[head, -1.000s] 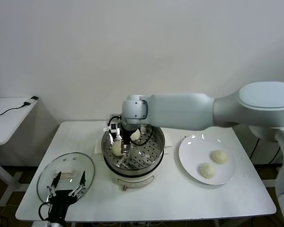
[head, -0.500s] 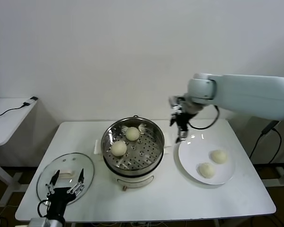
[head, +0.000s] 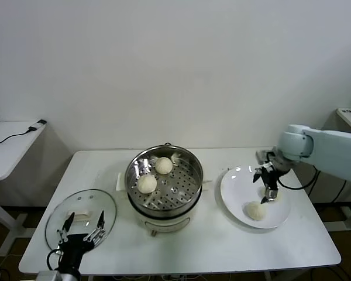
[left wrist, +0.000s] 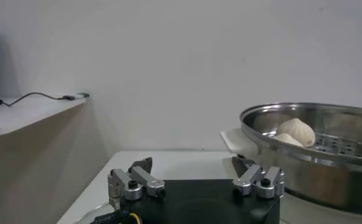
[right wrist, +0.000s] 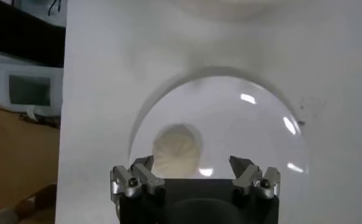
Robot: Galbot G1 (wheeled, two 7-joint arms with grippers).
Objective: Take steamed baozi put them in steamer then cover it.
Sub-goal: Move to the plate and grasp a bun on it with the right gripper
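White counter [head: 181, 246] carries everything. Steamer [head: 164, 181] sits mid-counter, slightly toward the left, on its cream cooker base [head: 164, 221]; shiny basket, perforated bottom, uncovered. Two steamed baozi inside: one [head: 147, 184] near the steamer's left wall, one [head: 164, 165] toward its back wall. Left wrist view shows the same steamer rim [left wrist: 302, 115] with both buns poking above it [left wrist: 296, 130].

Cover [head: 81, 225] lies flat by the counter's front-left corner, close beside the steamer, cream handle [head: 83, 218] up.

White plate [head: 234, 193] toward the counter's right edge, just beside the steamer. One baozi [head: 256, 211] sits clear on the plate's front half. A second one [head: 273, 194] is mostly hidden behind the right pincer; only a sliver shows.

Right arm reaches in from the right edge; right pincer [head: 268, 190] is over the plate, pointing down, fingers spread wide, holding nothing. Right wrist view: right pincer [right wrist: 194, 173] wide, a baozi [right wrist: 177, 149] on the plate [right wrist: 260, 140] below and ahead of it, nearer one finger than the other. The fingers don't touch it.

Left pincer [head: 82, 228] is parked at the counter's front-left edge, over the cover, wide and empty. Left wrist view confirms: left pincer [left wrist: 196, 176] fingers apart, nothing between.
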